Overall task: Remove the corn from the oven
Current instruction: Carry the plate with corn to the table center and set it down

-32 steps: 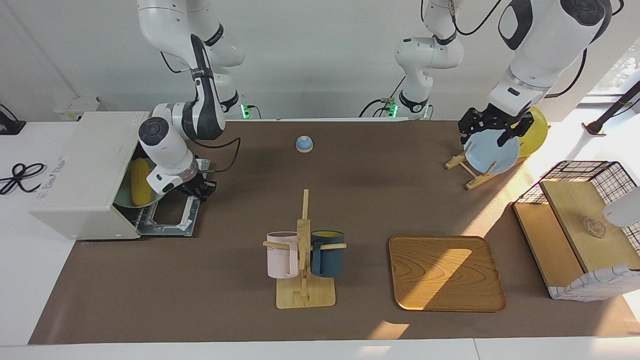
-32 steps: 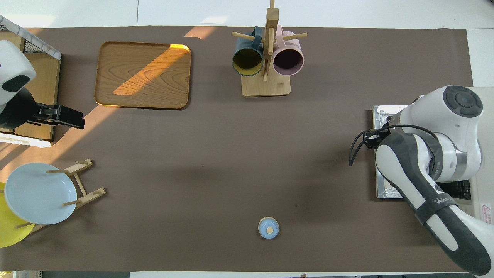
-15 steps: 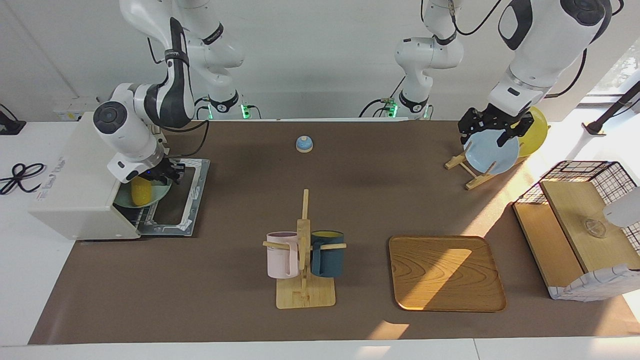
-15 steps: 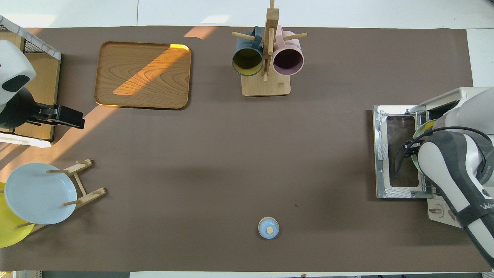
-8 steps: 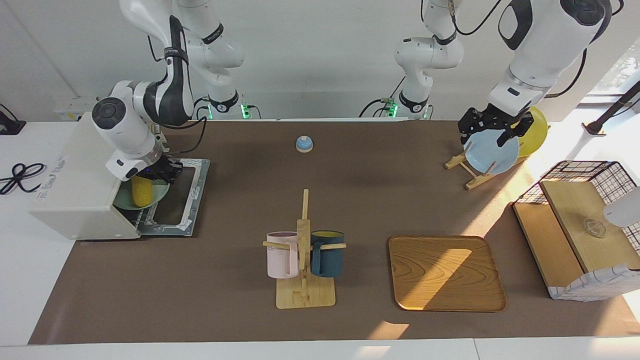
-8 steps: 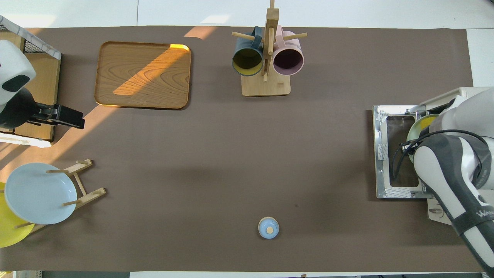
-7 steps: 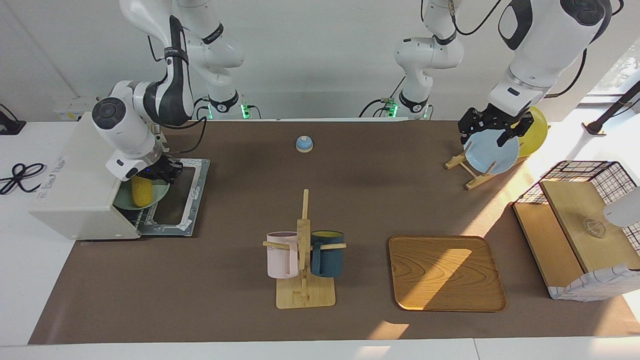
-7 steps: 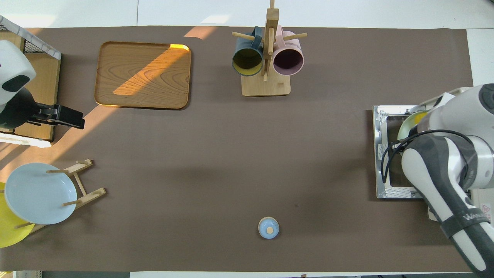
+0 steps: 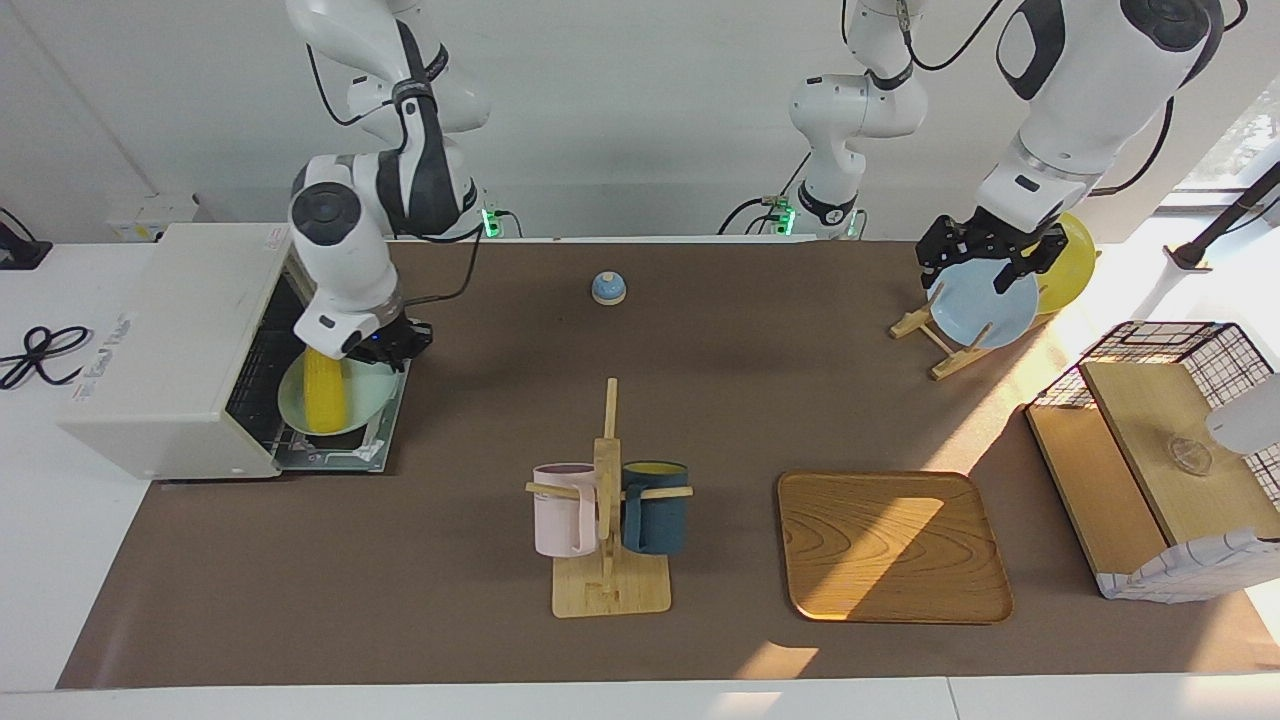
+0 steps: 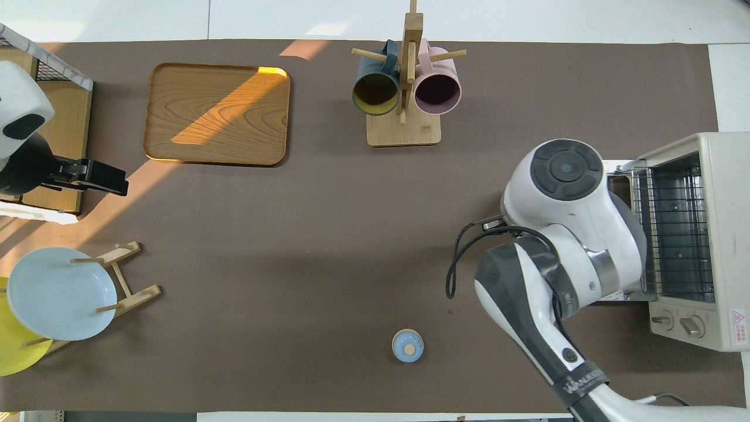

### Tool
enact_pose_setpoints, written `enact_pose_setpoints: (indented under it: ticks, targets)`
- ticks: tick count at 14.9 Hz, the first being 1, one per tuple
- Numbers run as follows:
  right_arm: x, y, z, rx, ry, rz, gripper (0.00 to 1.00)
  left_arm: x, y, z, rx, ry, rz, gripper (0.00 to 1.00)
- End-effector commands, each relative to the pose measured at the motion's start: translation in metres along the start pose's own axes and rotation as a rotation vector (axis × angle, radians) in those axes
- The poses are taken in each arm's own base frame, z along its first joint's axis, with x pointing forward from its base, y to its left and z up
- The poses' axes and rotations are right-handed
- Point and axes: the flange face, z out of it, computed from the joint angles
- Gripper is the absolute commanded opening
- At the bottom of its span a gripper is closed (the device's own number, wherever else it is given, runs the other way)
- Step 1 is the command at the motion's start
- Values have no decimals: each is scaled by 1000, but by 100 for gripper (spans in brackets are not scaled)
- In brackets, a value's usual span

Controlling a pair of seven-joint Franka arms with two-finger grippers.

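The off-white oven (image 9: pixel 170 330) stands at the right arm's end of the table, its door (image 9: pixel 345 452) folded down flat. My right gripper (image 9: pixel 378 350) is shut on the rim of a pale green plate (image 9: pixel 372 400). The yellow corn (image 9: pixel 325 392) lies on that plate. The plate is outside the oven's opening, over the open door; whether it touches the door I cannot tell. In the overhead view the oven (image 10: pixel 723 234) shows a bare wire rack (image 10: pixel 674 234), and the right arm hides plate and corn. My left gripper (image 9: pixel 978 272) waits open high over the table.
A mug rack (image 9: pixel 608 510) with a pink and a dark blue mug stands mid-table beside a wooden tray (image 9: pixel 893 545). A small blue bell (image 9: pixel 608 288) lies nearer the robots. A blue plate (image 9: pixel 985 305), a yellow plate (image 9: pixel 1070 265) and a wire basket (image 9: pixel 1160 450) are at the left arm's end.
My right gripper reached into the oven, took the plate's rim and drew the plate with the corn out over the open door. The left arm has not moved.
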Motion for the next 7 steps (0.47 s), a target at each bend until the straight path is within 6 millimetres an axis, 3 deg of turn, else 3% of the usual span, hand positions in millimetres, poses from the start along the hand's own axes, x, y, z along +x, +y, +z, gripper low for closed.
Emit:
enact_pose_setpoints:
  ticks: [1,3,7]
  targets:
    - [18,-58,-15,-42,-15,69,0,-9,-5,-4,19,-3,7,100]
    - [17,-113,-4,-46,-17,129,0,-9,-4,-4,19,-3,9,100]
    - [21,-186,46,-34,12,224,0,-9,-6,-4,19,-4,4,100]
